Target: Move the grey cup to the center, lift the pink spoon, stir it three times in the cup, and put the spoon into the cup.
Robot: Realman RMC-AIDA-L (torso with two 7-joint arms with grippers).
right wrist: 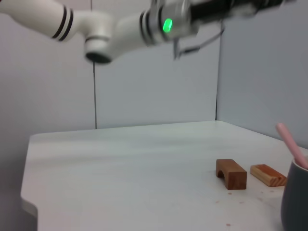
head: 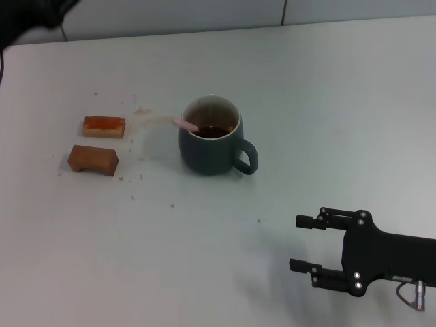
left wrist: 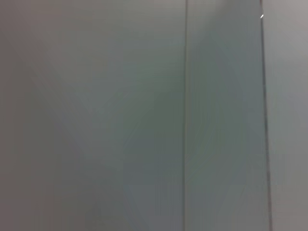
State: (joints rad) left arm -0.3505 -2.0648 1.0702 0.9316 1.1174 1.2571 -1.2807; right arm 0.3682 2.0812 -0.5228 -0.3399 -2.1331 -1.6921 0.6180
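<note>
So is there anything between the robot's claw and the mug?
No. In the head view, only bare white table lies between the open right gripper and the mug holding the spoon.

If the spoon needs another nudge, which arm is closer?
Probably the right: the right gripper hangs open near the grey cup holding the pink spoon. The left gripper is raised high.

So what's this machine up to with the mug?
Nothing is being held right now. The grey cup stands mid-table with the pink spoon already resting inside it, handle leaning over the rim. The right gripper hovers open, nearer the robot and apart from the cup. The left arm is raised off to the side. Two brown blocks lie beside the cup.
</note>
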